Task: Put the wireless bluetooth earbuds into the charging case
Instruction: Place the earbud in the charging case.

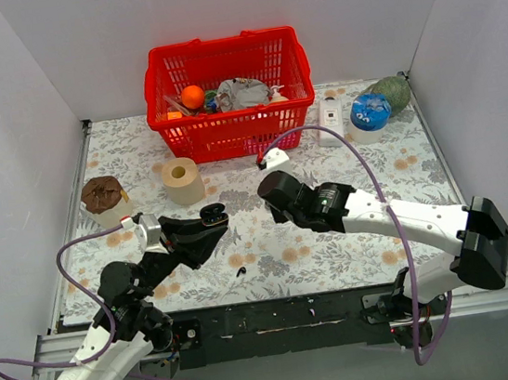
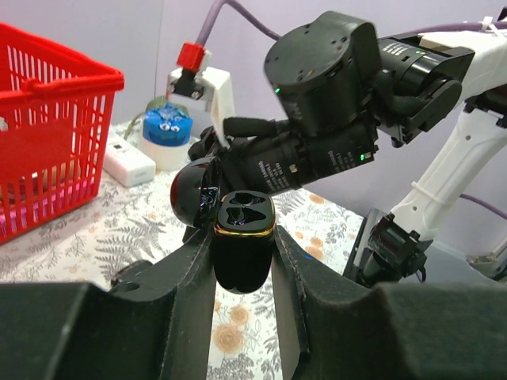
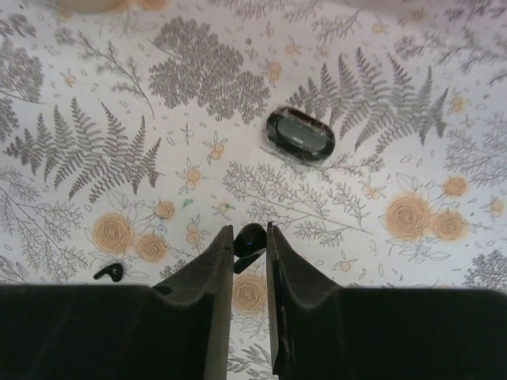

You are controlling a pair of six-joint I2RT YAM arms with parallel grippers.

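The left gripper (image 1: 211,220) is gripping the open case (image 2: 244,257) upright above the table (image 1: 400,157). The right gripper (image 3: 249,231) is pinching one earbud (image 3: 252,241) near the case, and the other earbud (image 3: 108,273) is lying on the table.

No writing, label, or number is legible on anything here.

Left hand (image 2: 242,255) raised, clamped; right hand (image 3: 248,237) pointing down, pinching.
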